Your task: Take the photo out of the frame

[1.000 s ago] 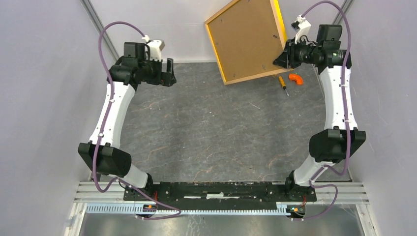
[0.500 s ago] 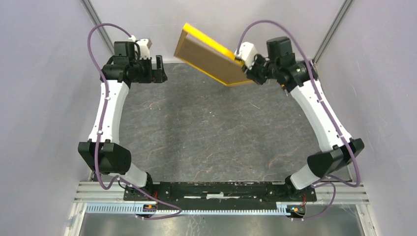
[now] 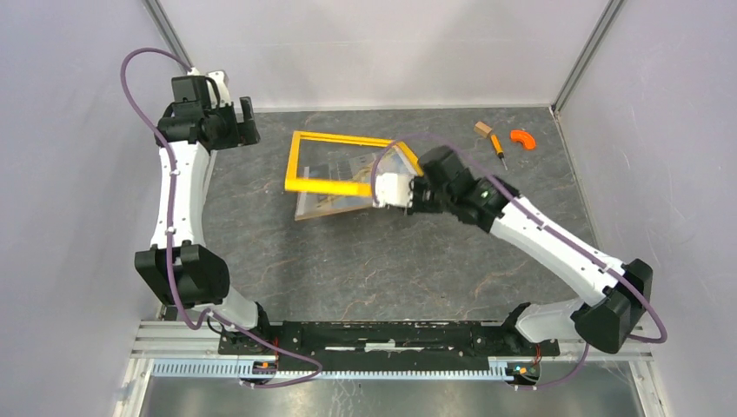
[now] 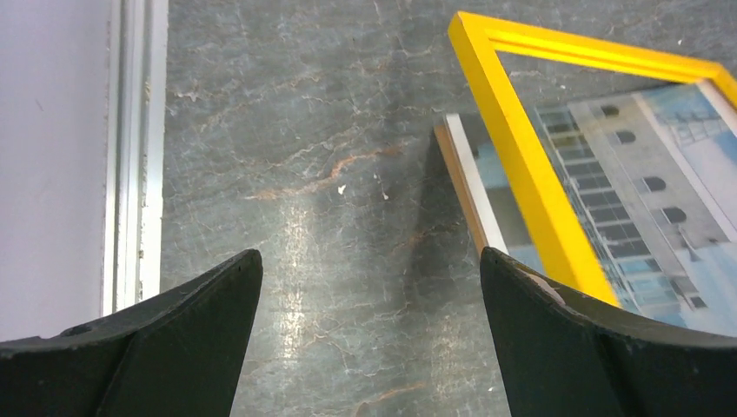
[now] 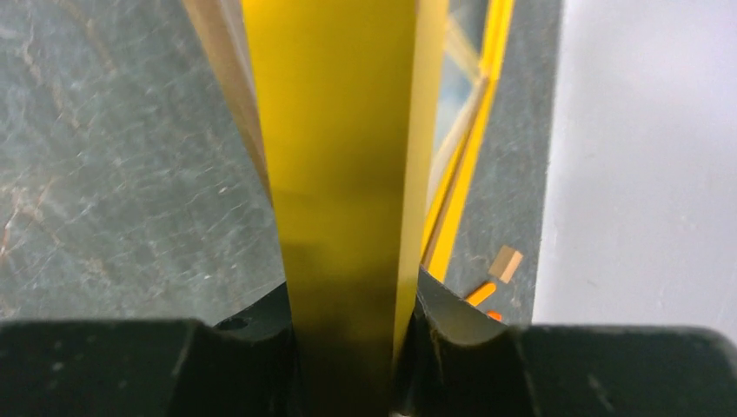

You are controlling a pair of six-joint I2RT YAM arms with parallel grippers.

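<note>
The frame (image 3: 328,186), held aloft at the far right a second ago with its brown back showing, is now above the table (image 3: 391,261) left of centre, yellow face up. The right gripper (image 5: 348,330) has swung inward, clamped on its near bar. The photo (image 4: 634,208) has come into view behind the border, offset toward the near left, and the left gripper (image 3: 248,122) has drawn back toward the far-left corner.

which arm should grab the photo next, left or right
Left, likely: the left end effector is open, free, near the photo edge poking past the frame; the right end effector is clamped on the frame.
</note>
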